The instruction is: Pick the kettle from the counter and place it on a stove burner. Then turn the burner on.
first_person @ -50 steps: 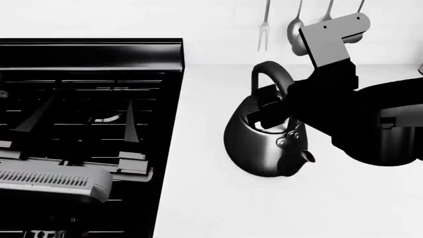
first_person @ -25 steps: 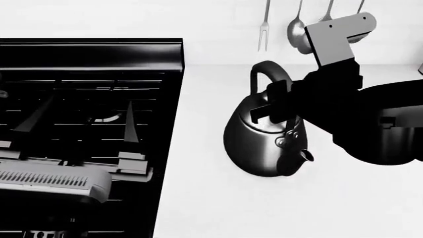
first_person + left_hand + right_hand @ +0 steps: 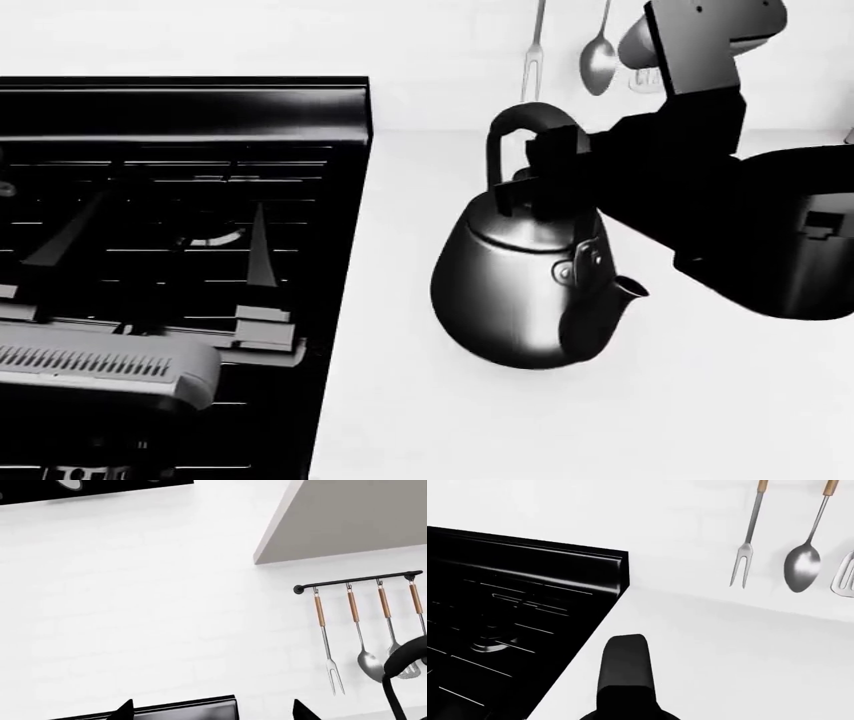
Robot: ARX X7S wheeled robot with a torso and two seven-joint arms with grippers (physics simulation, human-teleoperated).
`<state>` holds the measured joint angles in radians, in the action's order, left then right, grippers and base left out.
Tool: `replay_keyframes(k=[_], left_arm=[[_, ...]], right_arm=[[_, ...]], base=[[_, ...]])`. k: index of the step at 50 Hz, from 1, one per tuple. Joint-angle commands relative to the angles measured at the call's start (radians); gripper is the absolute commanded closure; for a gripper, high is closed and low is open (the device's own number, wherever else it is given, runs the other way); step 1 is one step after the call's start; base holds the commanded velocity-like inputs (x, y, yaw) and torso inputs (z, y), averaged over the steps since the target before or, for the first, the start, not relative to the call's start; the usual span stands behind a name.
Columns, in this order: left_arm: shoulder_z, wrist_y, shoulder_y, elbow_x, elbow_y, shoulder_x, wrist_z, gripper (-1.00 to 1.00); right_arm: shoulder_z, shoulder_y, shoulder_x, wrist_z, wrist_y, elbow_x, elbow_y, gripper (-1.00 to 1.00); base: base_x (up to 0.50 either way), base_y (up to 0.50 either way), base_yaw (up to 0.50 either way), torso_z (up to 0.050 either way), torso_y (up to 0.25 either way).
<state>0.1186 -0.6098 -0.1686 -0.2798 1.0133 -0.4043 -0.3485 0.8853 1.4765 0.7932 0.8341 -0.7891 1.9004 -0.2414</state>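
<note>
The black range [image 3: 174, 250] fills the head view's left, the white counter [image 3: 441, 420] beside it. The kettle [image 3: 527, 285] hangs over the counter, right gripper [image 3: 541, 175] clamped on its handle. Left gripper [image 3: 147, 270] over the grates, fingers apart.

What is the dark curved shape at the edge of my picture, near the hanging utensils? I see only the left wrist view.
Observer: It is the handle of the kettle; the right gripper is shut on it.
Operator: Is the kettle above a burner?
Observer: No, it is over the white counter, beside the range.
Operator: And my left gripper?
Observer: The left gripper is open, above the grates.
</note>
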Motion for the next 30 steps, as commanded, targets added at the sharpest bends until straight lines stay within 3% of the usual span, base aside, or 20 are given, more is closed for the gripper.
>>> replay_keyframes(k=[1,30], left_arm=[[0.002,0.002,-0.001,-0.01,0.003,-0.01,-0.012,-1.0],[0.003,0.009,-0.005,-0.056,0.02,-0.051,-0.064,-1.0]], right_arm=[[-0.061,0.054,-0.002,0.0,0.016,-0.032,-0.005,1.0],[-0.068,0.142,-0.042,0.019,0.001,-0.098,-0.044,1.0]], base=[[0.0,0.0,0.0,0.0,0.0],[0.0,0.0,0.0,0.001,0.002]])
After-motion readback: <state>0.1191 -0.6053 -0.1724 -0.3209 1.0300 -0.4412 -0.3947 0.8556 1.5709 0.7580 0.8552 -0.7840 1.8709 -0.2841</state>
